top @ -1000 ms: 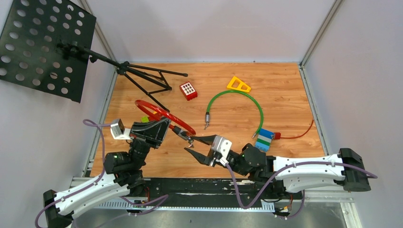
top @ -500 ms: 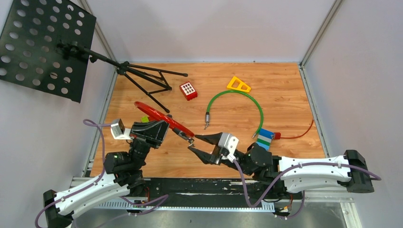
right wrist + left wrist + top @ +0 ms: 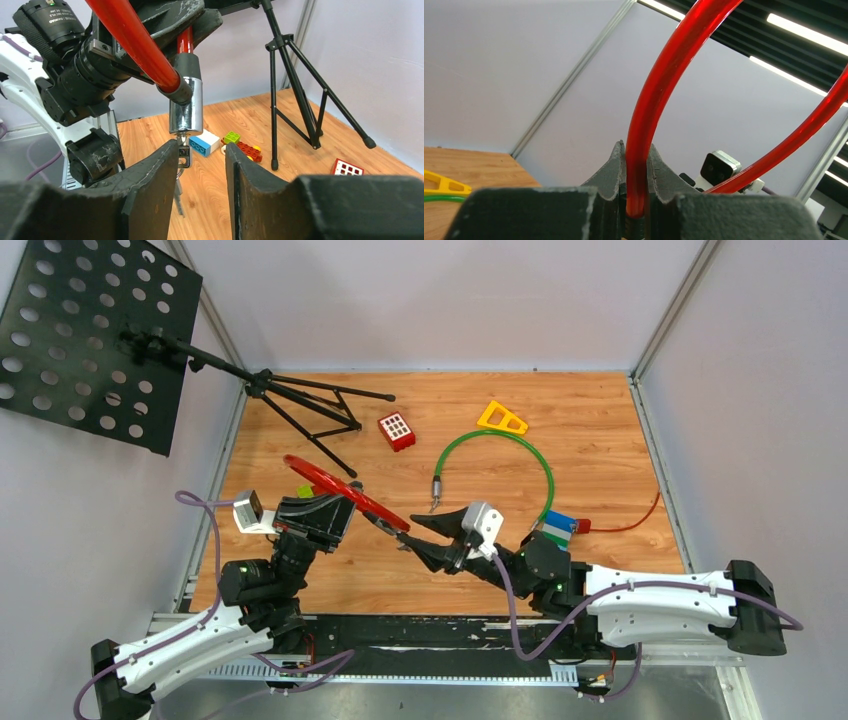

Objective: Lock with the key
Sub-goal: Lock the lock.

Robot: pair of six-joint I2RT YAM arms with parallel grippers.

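Red cable lock [image 3: 335,483] is held up off the near-left part of the table [image 3: 600,440]. Left gripper [image 3: 636,167] is clenched on the red cable, pinching it from both sides. The loop rises above the jaws in the left wrist view.

Lock cylinder [image 3: 186,102], bright metal, hangs where the cable ends meet, between the two arms and right in front of the right wrist camera. Its long axis is close to upright in that view. Key [image 3: 183,152] sits in the cylinder's lower end, in line with that axis. Something dangles beneath it, too blurred to name.

Right gripper [image 3: 202,155] is released, jaws apart, grasping nothing. The key head lies just inside the gap, hard by the finger on the left of that view; cannot tell if they touch. The other finger is well apart from it.

From above, the right arm reaches in from the right with its tips pointing left at the cylinder. It is the arm nearer the key.

Judgement: taking the key comes next. Centre the jaws on the key head, close, then twist about the cylinder's axis. Closing off-centre could shove the key sideways and swing the lock.
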